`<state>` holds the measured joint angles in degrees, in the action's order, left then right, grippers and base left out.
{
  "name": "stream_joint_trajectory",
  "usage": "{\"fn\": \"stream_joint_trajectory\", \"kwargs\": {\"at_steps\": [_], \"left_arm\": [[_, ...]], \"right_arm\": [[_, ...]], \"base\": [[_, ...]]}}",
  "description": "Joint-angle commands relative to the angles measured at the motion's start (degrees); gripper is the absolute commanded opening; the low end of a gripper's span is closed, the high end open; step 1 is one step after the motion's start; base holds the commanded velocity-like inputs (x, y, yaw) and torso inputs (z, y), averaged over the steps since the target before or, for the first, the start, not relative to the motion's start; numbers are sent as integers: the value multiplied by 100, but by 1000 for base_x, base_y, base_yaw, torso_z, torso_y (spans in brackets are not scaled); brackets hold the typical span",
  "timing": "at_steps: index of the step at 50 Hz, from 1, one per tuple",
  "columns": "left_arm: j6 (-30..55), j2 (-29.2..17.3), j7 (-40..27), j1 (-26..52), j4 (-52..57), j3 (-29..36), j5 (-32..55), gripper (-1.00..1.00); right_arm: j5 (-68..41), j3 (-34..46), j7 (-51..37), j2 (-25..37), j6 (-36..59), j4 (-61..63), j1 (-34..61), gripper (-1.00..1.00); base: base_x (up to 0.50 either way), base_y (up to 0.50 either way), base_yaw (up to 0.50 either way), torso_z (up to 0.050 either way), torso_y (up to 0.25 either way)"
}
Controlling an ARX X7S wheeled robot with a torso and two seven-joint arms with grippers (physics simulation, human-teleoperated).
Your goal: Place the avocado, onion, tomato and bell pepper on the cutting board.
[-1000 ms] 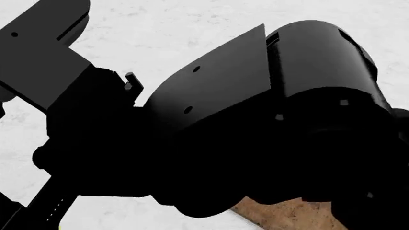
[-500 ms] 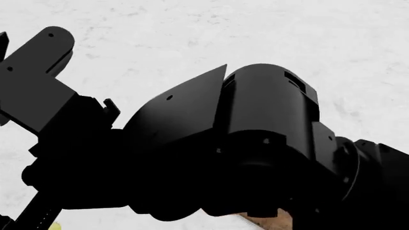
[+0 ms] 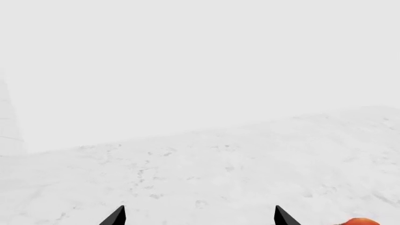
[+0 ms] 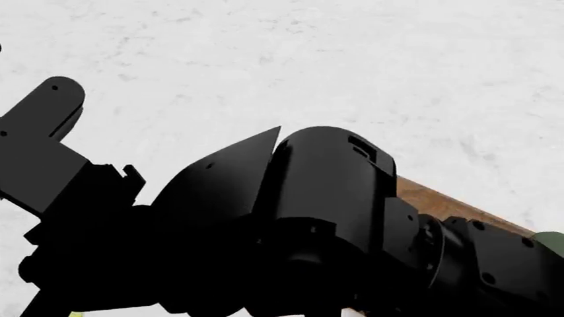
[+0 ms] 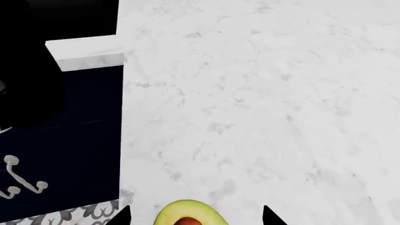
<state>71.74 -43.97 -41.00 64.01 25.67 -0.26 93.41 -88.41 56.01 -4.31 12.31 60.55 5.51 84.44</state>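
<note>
In the right wrist view the halved avocado [image 5: 187, 212] lies flesh up on the white marble counter, its brown pit at the frame's edge. My right gripper [image 5: 196, 218] is open, with one fingertip on each side of the avocado and a gap to both. My left gripper [image 3: 200, 216] is open and empty over bare counter; the red-orange tomato [image 3: 361, 221] peeks in beside one fingertip. In the head view a strip of the brown wooden cutting board [image 4: 440, 201] shows behind my black arm [image 4: 291, 218]. The onion and the bell pepper are not identifiable.
The counter's edge [image 5: 84, 52] runs near the avocado, with a dark cabinet front and a curled metal handle [image 5: 18, 180] below it and patterned floor [image 5: 75, 213]. A dark green sliver [image 4: 553, 241] shows at the head view's right edge.
In the head view the black arm has sunk lower and left. More counter shows above it, and the cutting board now appears to the arm's right instead of at the bottom edge.
</note>
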Motion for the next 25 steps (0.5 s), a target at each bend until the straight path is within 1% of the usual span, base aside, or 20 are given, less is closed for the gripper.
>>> {"fn": "stream_joint_trajectory", "kwargs": {"at_steps": [1,6,15,25], "left_arm": [[-16,-173,125,150,-144,-17,-192,100],[-21,-322,233,199,-209,-32,-416,100],[-38,-368,101,196,-166,-64,-235,100],[-63,-426,9,169,-111,-87,-98,100]], "right_arm": [[185,117,171,-84,-131,-38,-134,100],[183,133,188,-95,-155,-32,-158,100],[301,234,281,-90,-230,-40,-279,100],[691,451,699,-112,-412,-288,-426,100]], "base": [[0,0,0,0,0],[0,0,0,0,0],[0,0,0,0,0],[0,0,0,0,0]]}}
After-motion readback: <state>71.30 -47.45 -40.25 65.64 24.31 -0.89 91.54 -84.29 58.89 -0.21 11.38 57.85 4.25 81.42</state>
